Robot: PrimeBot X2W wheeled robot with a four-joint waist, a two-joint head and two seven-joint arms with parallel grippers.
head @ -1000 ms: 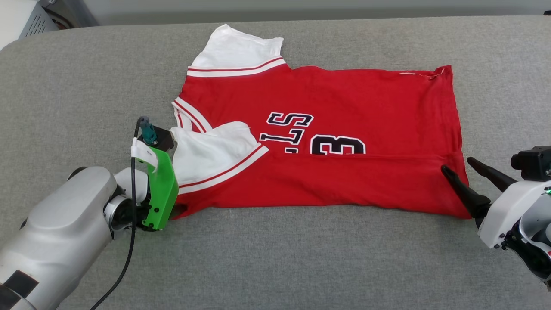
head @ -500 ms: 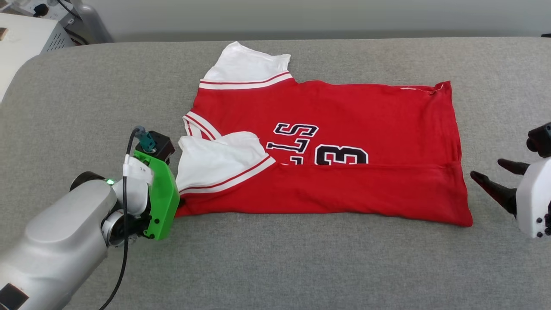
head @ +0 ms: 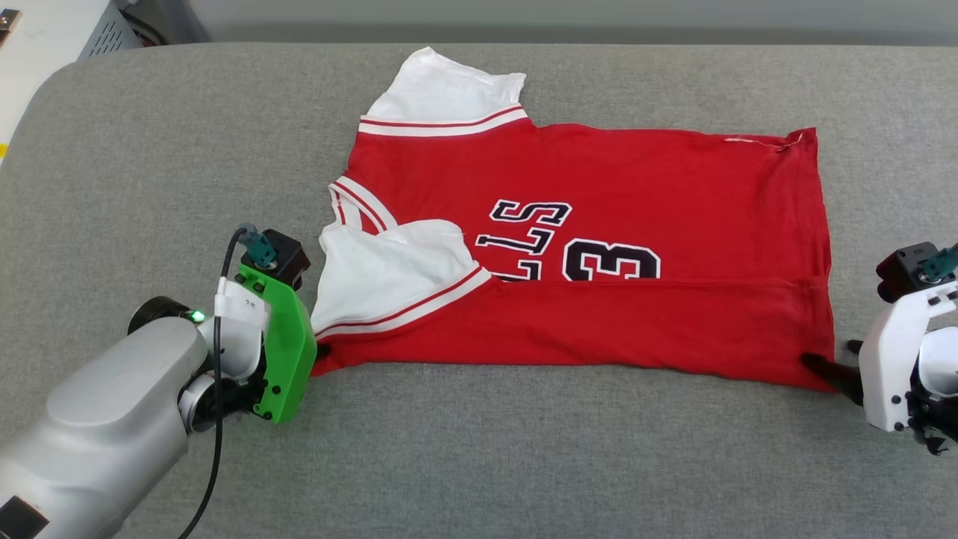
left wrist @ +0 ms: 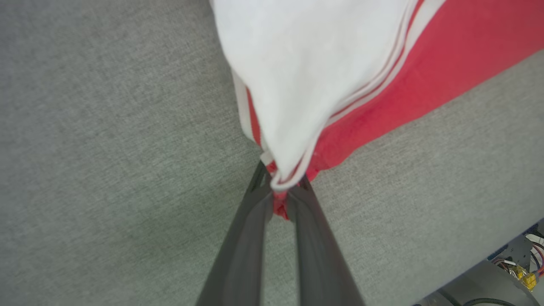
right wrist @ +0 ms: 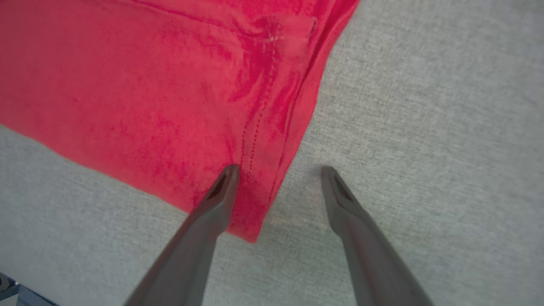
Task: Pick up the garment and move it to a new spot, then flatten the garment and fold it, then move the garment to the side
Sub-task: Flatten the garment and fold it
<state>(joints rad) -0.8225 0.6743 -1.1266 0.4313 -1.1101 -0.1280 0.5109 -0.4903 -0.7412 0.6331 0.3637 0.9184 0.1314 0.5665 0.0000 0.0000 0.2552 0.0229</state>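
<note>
The garment (head: 599, 172) is a red shirt with white sleeves and black lettering. It lies flat across the grey surface with its near edge folded up over the lower part of the number. My left gripper (head: 320, 350) sits at the near-left corner. In the left wrist view the left gripper (left wrist: 280, 195) is shut on the garment (left wrist: 318, 63), pinching red hem and white sleeve trim together. My right gripper (head: 834, 359) is at the near-right corner. There the right gripper (right wrist: 278, 170) is open and straddles the hem of the garment (right wrist: 127, 85), one fingertip over the cloth, the other over bare surface.
The grey padded surface (head: 524, 464) stretches wide in front of and beside the shirt. A white box (head: 45, 30) stands off its far-left corner. The surface's edge, with wiring (left wrist: 518, 272) beyond it, is in the left wrist view.
The left gripper has shut on the near-left corner. The right gripper has moved down to the near-right corner, still open. The head camera has shifted; the shirt lies as before.
</note>
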